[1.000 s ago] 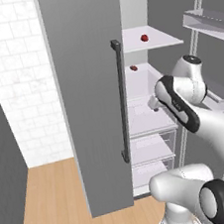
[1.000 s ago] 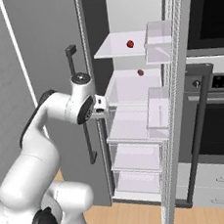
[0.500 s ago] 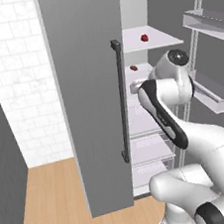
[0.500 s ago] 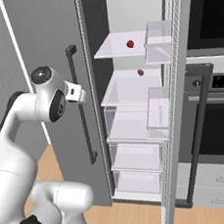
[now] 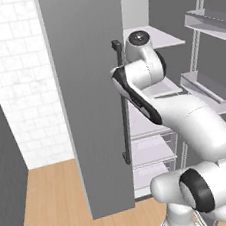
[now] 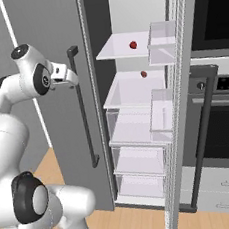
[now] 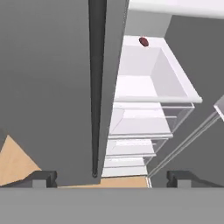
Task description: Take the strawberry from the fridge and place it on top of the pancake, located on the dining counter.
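Observation:
The fridge [image 6: 51, 23] has its right door swung open and its left door shut. Two small red fruits lie inside, one on the top shelf [image 6: 133, 45] and one on the shelf below [image 6: 143, 74]; I cannot tell which is the strawberry. The hand view looks down on the lower fruit [image 7: 143, 42]. My gripper [image 6: 71, 79] is open and empty in front of the shut left door, at its dark bar handle [image 6: 83, 110]. In the hand view my gripper [image 7: 111, 177] straddles that handle [image 7: 96, 87]. The pancake and the dining counter are out of view.
The open right door [image 6: 173, 105] carries clear bins and juts toward me. A black built-in oven [image 6: 217, 74] stands to the right of the fridge. A white brick wall [image 5: 17, 97] and wooden floor [image 5: 51, 204] lie to the left.
My arm has swung left, from in front of the open shelves to in front of the shut left door. The gripper has stayed open and empty.

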